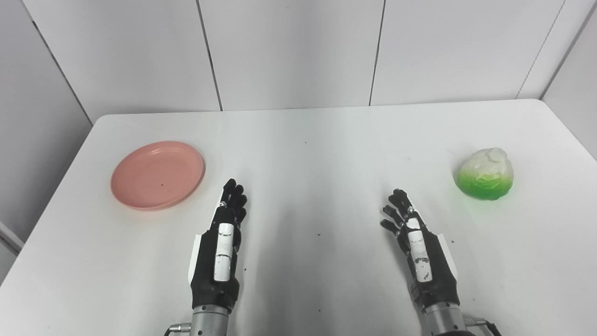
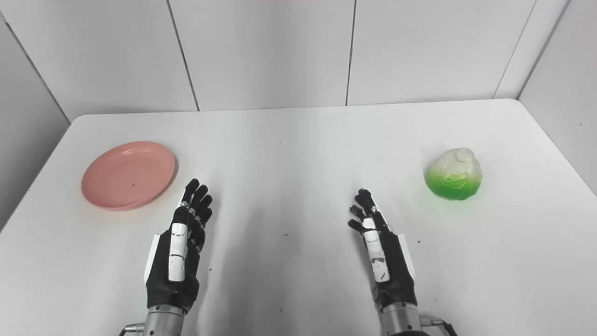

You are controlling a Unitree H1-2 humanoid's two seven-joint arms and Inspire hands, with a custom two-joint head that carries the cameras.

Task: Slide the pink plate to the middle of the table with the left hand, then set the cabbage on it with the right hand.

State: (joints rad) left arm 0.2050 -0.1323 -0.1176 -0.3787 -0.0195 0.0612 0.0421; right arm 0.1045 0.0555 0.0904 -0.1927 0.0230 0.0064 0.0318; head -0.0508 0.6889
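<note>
On the white table (image 1: 298, 154) nothing has been started yet: the pink plate (image 1: 157, 175) sits empty toward the left side, and the cabbage (image 1: 485, 174) rests well apart from it near the right edge. Both hands hover low over the near part of the table, holding nothing. The left hand (image 1: 224, 242) has its fingers extended and loosely apart, just beside the plate's near right rim without touching it. The right hand (image 1: 417, 242) is likewise spread, short of the cabbage. I judge the plate slide is the step in hand; the left hand needs to reach the rim and draw the plate toward the centre. Nothing lies between plate and middle, only a few dark specks.
</note>
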